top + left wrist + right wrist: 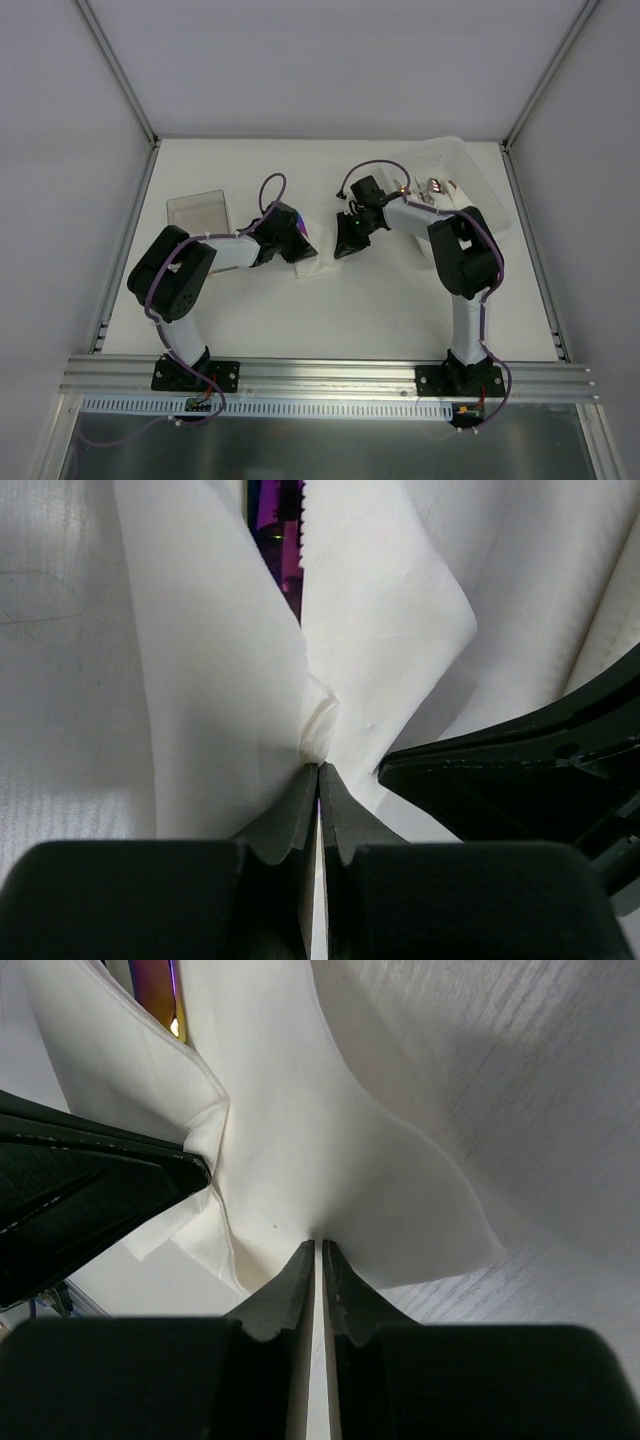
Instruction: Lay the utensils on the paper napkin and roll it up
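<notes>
Fingers of my left gripper [318,770] and right gripper [318,1248] pinched the thin white paper napkin [312,266] mid-table, iridescent purple utensil [280,540] inside its fold; I judged rolling needed matched, gentle tension.

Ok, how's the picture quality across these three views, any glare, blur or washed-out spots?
Top external: even soft light, sharp, but the paper napkin barely separates from the white table. Left wrist: napkin folds bright with soft grey shadows, the left gripper dark and slightly soft up close. Right wrist: a small glare spot on the iridescent utensil, the right gripper nearly featureless black.
</notes>
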